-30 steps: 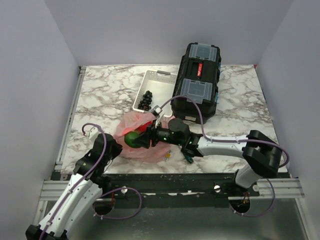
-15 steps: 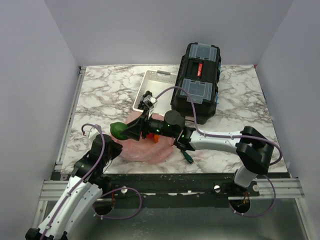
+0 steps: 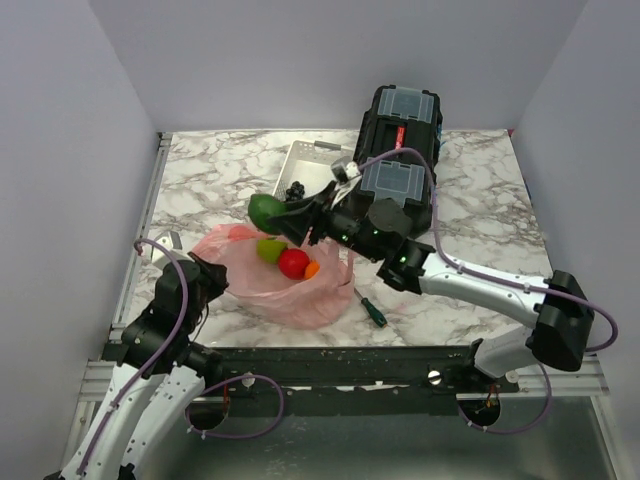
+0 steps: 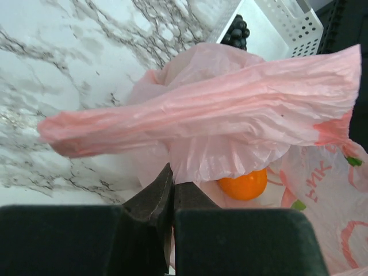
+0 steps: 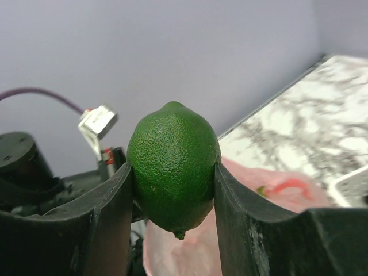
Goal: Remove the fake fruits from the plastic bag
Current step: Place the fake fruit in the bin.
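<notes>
My right gripper [image 3: 268, 212] [image 5: 173, 172] is shut on the dark green fruit [image 3: 264, 210] [image 5: 173, 167] and holds it in the air, above and behind the plastic bag [image 3: 285, 280]. The pink bag lies open on the marble table. Inside it sit a light yellow-green fruit [image 3: 269, 250], a red fruit [image 3: 293, 263] and an orange fruit [image 3: 312, 269] [image 4: 243, 185]. At the bag's left edge, my left gripper [image 3: 205, 272] [image 4: 172, 175] is shut on a fold of the bag [image 4: 218, 115] and holds it up.
A white tray [image 3: 318, 163] with black grapes [image 3: 294, 188] [image 4: 237, 31] stands behind the bag. A black toolbox [image 3: 395, 160] sits to the right of the tray. A green-handled screwdriver [image 3: 370, 309] lies on the table to the right of the bag.
My right gripper has lifted the dark green fruit out of the bag and carried it up and back toward the tray. The left gripper has lifted the bag's edge upward, uncovering the other fruits.
</notes>
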`<state>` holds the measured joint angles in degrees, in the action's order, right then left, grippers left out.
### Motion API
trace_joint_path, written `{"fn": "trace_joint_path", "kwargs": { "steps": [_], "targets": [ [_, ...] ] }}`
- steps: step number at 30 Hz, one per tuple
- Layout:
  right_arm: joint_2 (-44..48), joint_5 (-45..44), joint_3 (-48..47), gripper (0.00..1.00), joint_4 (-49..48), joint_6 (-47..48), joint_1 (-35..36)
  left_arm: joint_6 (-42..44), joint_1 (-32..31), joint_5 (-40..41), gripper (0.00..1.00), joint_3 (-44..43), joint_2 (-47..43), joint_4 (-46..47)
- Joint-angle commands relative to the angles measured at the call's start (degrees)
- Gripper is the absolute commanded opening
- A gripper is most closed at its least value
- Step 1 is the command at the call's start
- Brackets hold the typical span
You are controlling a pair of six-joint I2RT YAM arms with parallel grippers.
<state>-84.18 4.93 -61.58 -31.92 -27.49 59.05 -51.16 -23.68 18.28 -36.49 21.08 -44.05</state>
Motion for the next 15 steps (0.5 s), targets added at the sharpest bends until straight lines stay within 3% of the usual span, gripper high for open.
{"fn": "trace_joint_path", "kwargs": {
  "steps": [1,7,15],
  "targets": [
    [3.5,-7.9,0.6,0.06,6.6,1.4,-3.9,7.8,0.4,7.8,0.00,-5.9,3.8,-1.1],
    [1.2,-10.7,-4.1,0.04,13.9,1.1,-8.7,16.0,0.6,14.9,0.00,-12.6,8.8,0.2],
    [-7.4,-22.4,-12.2,0.05,22.8,9.2,-9.5,24.5,3.5,18.1,0.00,-19.1,14.7,1.2]
  ]
}}
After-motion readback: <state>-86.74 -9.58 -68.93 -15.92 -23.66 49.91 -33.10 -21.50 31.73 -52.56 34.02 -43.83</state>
